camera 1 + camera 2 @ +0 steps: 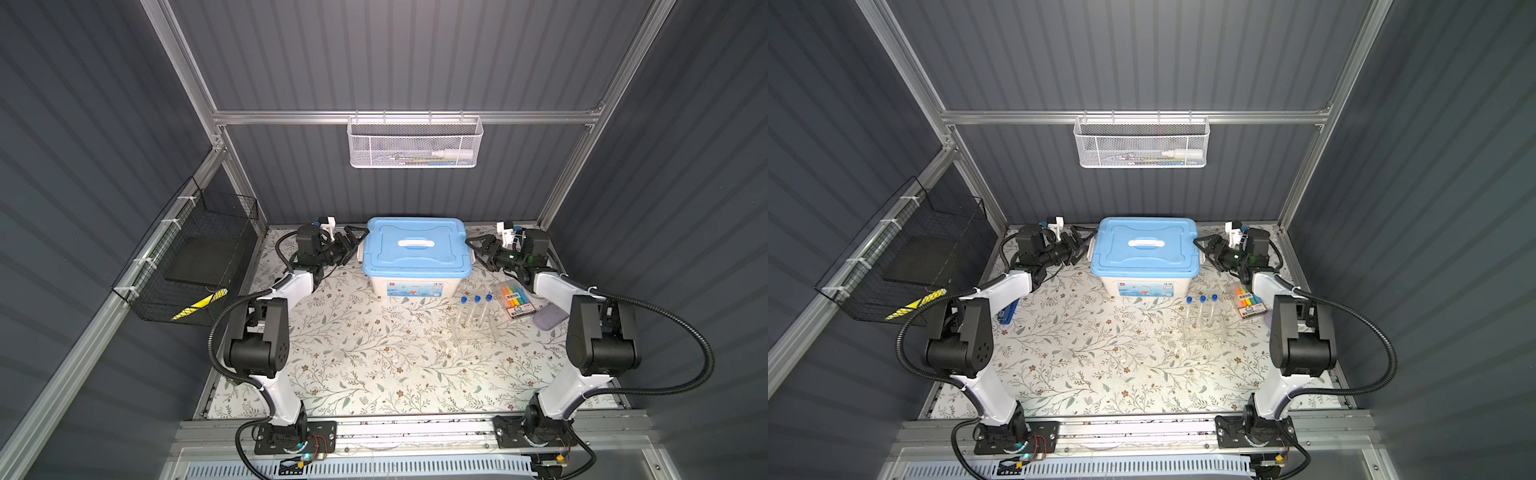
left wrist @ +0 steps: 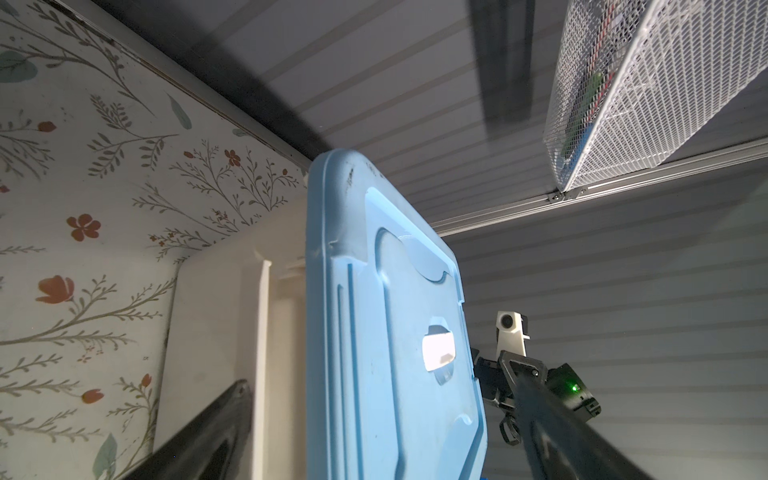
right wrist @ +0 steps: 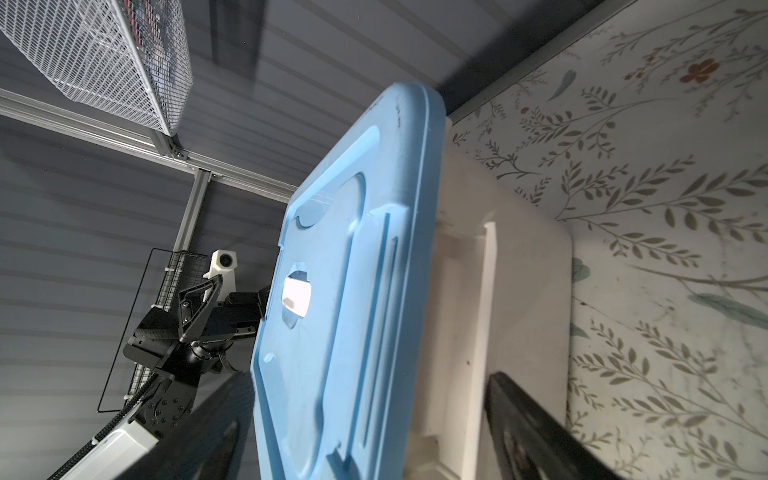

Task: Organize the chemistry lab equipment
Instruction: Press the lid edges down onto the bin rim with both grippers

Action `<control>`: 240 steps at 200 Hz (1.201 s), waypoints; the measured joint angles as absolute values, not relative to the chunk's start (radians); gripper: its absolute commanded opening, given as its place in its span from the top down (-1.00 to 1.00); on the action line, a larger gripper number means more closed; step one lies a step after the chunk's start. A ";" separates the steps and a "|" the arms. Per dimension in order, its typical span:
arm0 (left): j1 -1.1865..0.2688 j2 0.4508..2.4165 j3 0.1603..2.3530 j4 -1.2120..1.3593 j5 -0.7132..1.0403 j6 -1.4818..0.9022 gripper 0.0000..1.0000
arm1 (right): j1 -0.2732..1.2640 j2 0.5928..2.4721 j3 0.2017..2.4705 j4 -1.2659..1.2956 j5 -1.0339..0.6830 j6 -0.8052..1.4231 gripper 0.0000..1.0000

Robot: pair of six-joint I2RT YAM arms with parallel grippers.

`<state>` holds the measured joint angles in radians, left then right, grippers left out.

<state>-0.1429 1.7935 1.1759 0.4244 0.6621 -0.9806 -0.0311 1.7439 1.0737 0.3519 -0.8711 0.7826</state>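
- Plainly, both sets of jaws stand wide and hold nothing: the left gripper [image 1: 360, 245] and the right gripper [image 1: 478, 252] face each other across the two short ends of the storage box [image 1: 411, 286].
- In each wrist view one dark finger [image 2: 212, 436] lies by the white box wall and its partner over the blue lid [image 1: 395, 257], so the lid's end edge sits between the jaws. Whether any pad touches plastic I cannot tell.
- The lid is on and flat, its white handle up. By my reading, the step in hand is freeing or lifting it from both ends at once.
- Three blue-capped test tubes [image 1: 473, 311] stand upright in the clear tube rack [image 1: 473, 334] on the mat [image 1: 353, 365], outside the box, in front of it and toward the right arm.
- Bowls, pestle, tweezers and glass vessel do not show clearly anywhere. They may be inside the box, which is closed to view, so I judge the sorting far from finished.
- Not for sorting: the highlighter pack [image 1: 515, 301] just beside the rack, and the stapler [image 1: 1008, 313] near the left arm.
- The box sits close to the back wall, under the hanging white mesh basket [image 1: 415, 145]. The middle of the mat offers open ground for a lifted lid, while the rack and highlighters crowd the right side.
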 measured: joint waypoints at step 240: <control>-0.202 1.763 1.201 0.434 0.650 -0.979 -0.99 | -0.018 1.691 1.108 0.321 -0.861 0.780 -0.75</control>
